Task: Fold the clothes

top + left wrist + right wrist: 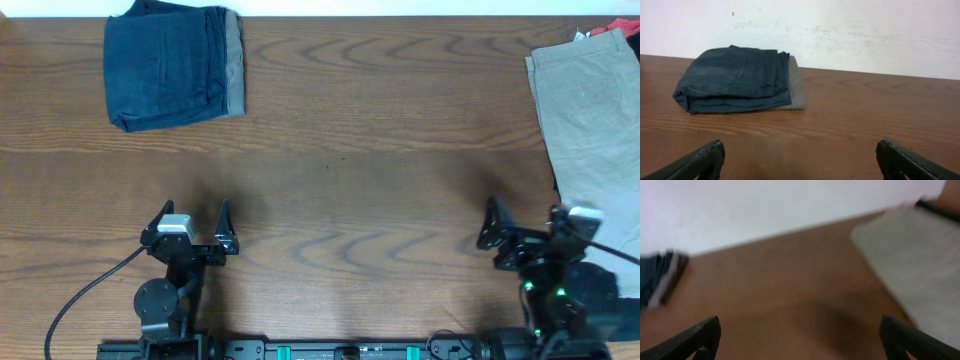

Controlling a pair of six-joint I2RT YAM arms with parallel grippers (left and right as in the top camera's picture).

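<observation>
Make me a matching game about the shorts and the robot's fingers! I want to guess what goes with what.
Things:
1. navy shorts
2. beige shorts
3. left fingers

Places or states:
A. wide open, holding nothing
B. folded up, far left
C. spread out, far right

Pairs: 1-B, 2-C, 3-A.

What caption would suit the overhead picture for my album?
Folded navy shorts and beige shorts lie beyond the open left tool and right tool.
</observation>
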